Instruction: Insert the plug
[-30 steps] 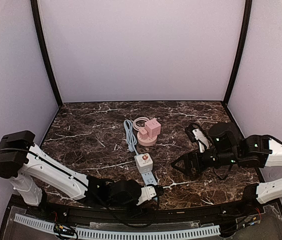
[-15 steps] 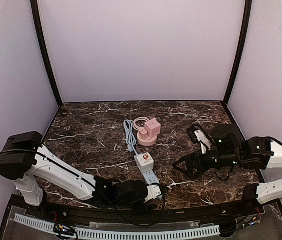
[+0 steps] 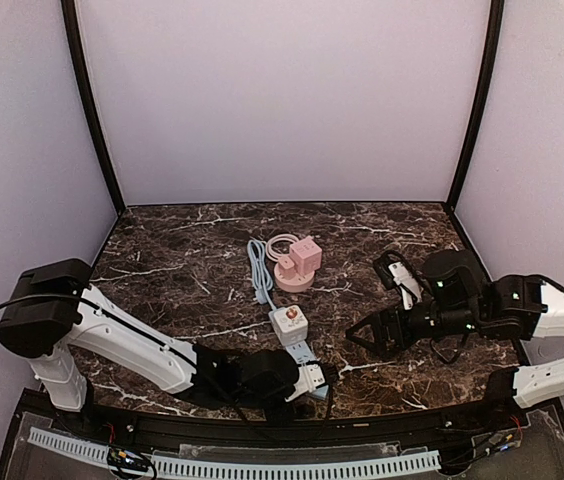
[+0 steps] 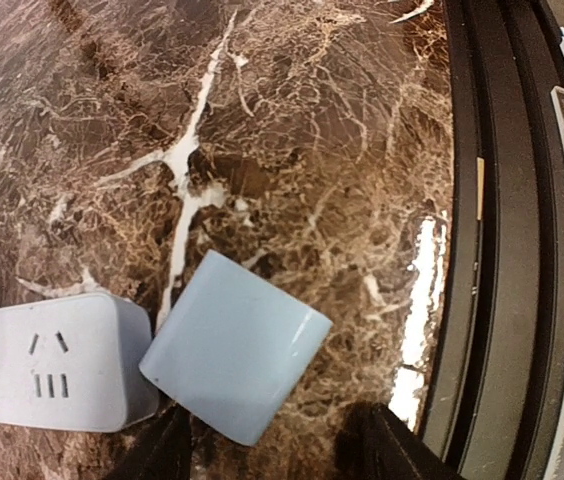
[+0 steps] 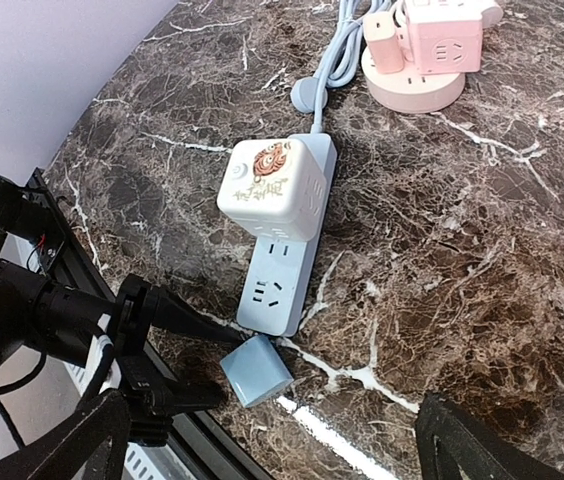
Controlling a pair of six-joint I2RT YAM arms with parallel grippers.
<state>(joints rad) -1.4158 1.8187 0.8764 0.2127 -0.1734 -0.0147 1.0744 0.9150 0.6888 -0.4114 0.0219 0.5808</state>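
Note:
The plug (image 4: 234,345) is a pale blue cube lying flat on the marble, at the near end of the blue power strip (image 4: 52,360). In the right wrist view the plug (image 5: 257,370) rests just below the strip (image 5: 282,275), whose end sockets are free. My left gripper (image 4: 267,450) is low at the plug, one black finger (image 5: 177,315) on each side; a gap shows at one finger, so it is open. My right gripper (image 5: 277,445) hovers wide open, right of the strip (image 3: 300,355), holding nothing.
A white cube adapter (image 3: 288,322) sits plugged into the strip's far part. Behind it stand a pink round socket tower (image 3: 299,262) and the coiled blue cord (image 3: 258,270). The black table edge rail (image 4: 482,250) runs close beside the plug.
My left arm has slid right along the near edge until its fingers reach around the plug, and the jaws have narrowed a little. The right arm dipped only slightly.

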